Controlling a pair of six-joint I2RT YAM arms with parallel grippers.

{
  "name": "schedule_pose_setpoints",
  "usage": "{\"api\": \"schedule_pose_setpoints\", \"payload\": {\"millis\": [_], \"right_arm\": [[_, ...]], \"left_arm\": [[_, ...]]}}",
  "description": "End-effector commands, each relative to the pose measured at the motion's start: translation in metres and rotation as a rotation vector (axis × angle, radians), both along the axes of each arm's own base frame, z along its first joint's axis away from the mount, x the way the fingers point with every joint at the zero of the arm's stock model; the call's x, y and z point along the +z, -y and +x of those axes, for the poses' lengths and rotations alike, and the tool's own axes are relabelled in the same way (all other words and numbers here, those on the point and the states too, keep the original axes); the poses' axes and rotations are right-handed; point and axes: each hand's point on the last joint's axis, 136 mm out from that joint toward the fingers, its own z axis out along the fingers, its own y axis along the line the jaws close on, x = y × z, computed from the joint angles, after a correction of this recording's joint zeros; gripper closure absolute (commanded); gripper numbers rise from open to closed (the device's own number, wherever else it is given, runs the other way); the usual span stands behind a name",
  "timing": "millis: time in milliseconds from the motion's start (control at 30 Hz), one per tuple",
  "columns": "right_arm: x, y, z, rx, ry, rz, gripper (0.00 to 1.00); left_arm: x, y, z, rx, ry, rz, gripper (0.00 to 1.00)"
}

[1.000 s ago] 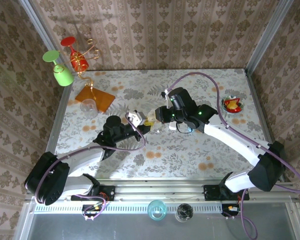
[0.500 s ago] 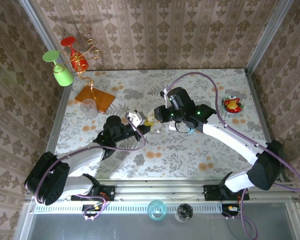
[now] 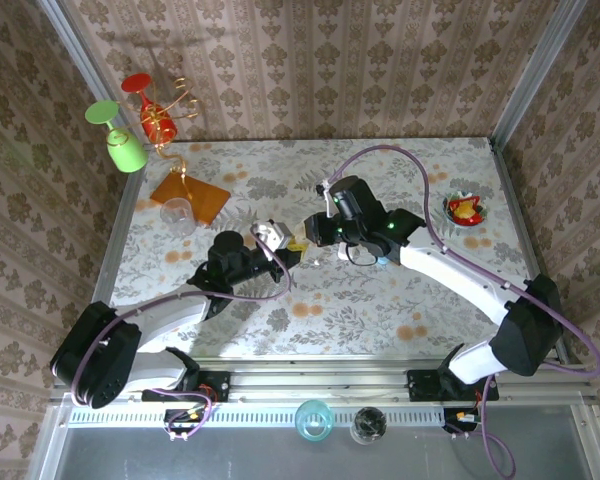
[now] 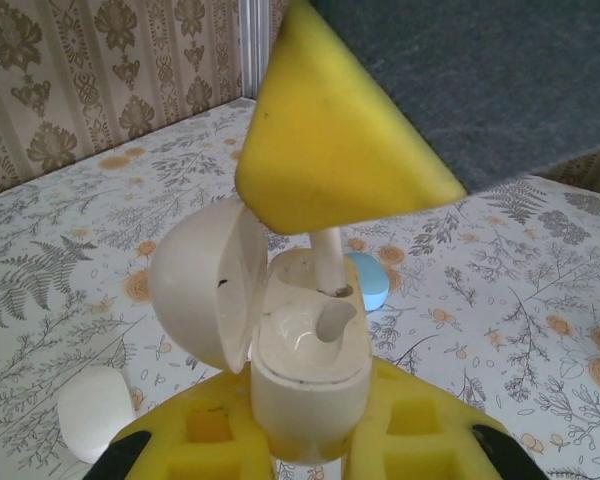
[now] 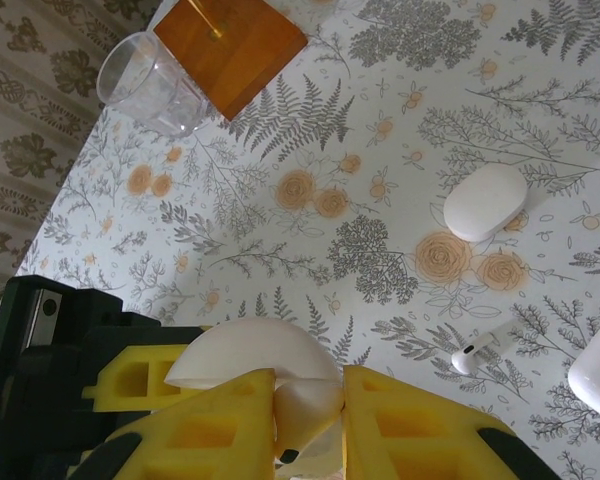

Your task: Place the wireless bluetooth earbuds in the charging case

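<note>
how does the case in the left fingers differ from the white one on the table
The held case is open with an earbud stem in it; the table case is shut. The held case stands upright, clamped by the left fingers; the table case lies flat, untouched. Both are rounded and whitish.

case [image 4: 310, 375]: cream | earbud [image 4: 327, 262] over case: white | left gripper [image 4: 310, 445] around case: yellow | pebble [image 4: 368, 282] behind case: pale blue | table [image 4: 540, 330] under case: white, grey ferns, orange blooms | wall [image 4: 40, 100] beyond case: beige, brown medallion stripes
</note>
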Motion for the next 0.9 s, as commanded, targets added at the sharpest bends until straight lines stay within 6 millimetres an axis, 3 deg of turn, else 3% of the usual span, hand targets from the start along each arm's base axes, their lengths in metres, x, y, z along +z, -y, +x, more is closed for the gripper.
{"api": "schedule_pose_setpoints", "payload": {"millis": [0, 333, 567, 667, 867], "right_arm": [[-0.017, -0.007, -0.006, 0.023, -0.017, -0.036, 0.78], [-0.027, -0.001, -0.010, 0.008, 0.018, -0.117, 0.77], [-0.033, -0.016, -0.015, 0.066, 0.023, -0.167, 0.73], [-0.028, -0.013, -0.012, 0.038, 0.038, -0.170, 0.72], [-0.003, -0.003, -0.010, -0.004, 0.086, -0.130, 0.53]], "left_arm": [[0.032, 0.008, 0.005, -0.007, 0.047, -0.075, 0.89], [0.039, 0.011, 0.011, 0.005, 0.017, -0.104, 0.90], [0.042, 0.013, 0.012, -0.002, 0.016, -0.108, 0.90], [0.041, 0.012, 0.012, -0.001, 0.017, -0.109, 0.90], [0.039, 0.005, 0.013, 0.015, 0.017, -0.108, 0.90]]}}
